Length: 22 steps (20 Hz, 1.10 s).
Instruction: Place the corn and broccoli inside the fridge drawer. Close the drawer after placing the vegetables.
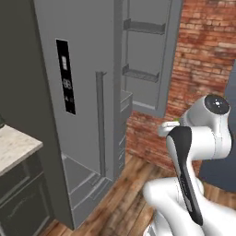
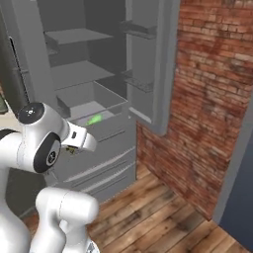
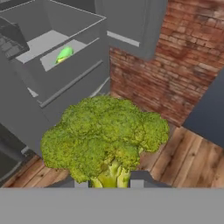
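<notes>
One broccoli (image 3: 105, 138) head sits at lower centre of the hand view, its yellowish stalk clamped between the gripper (image 3: 109, 183) fingertips, jaws closed on it. At upper left of that view, the corn (image 3: 64, 54) lies inside the pulled-out fridge drawer (image 3: 72, 65). In the right base view the corn (image 2: 94, 119) appears left of centre, within the fridge drawer (image 2: 106, 126).

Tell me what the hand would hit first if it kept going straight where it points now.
Probably the wood floor below the brick wall, right of the open drawer holding the corn. The held broccoli hides the line, so depth is uncertain.
</notes>
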Tool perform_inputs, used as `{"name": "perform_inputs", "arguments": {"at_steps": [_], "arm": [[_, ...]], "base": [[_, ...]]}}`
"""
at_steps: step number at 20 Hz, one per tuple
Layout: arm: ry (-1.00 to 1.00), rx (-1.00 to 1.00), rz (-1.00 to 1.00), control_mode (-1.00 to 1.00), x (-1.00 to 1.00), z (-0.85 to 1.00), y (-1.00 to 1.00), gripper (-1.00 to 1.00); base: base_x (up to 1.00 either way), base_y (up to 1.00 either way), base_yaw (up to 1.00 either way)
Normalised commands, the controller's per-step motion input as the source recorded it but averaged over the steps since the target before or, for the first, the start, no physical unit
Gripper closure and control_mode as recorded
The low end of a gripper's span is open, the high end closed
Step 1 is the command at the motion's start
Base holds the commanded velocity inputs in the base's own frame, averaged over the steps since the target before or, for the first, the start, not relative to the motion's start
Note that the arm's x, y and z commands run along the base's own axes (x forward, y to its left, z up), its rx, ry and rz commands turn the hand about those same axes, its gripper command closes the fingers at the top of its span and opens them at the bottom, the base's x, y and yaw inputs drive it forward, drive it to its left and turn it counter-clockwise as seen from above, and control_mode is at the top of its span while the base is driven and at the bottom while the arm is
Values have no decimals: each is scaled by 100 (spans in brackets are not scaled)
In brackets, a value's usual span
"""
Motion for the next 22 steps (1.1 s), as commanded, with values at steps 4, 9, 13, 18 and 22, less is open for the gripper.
{"name": "perform_inputs", "arguments": {"at_steps": [4,9,13,18,22], "arm": [[0,0,0,100,0,0,0,100],[0,0,0,100,0,0,0,100],[0,0,0,100,0,0,0,100],[0,0,0,100,0,0,0,100],[0,0,0,100,0,0,0,100]], "base": [[36,-80,11],[65,-12,32],[56,0,39],[42,-20,43],[51,-49,40]]}}
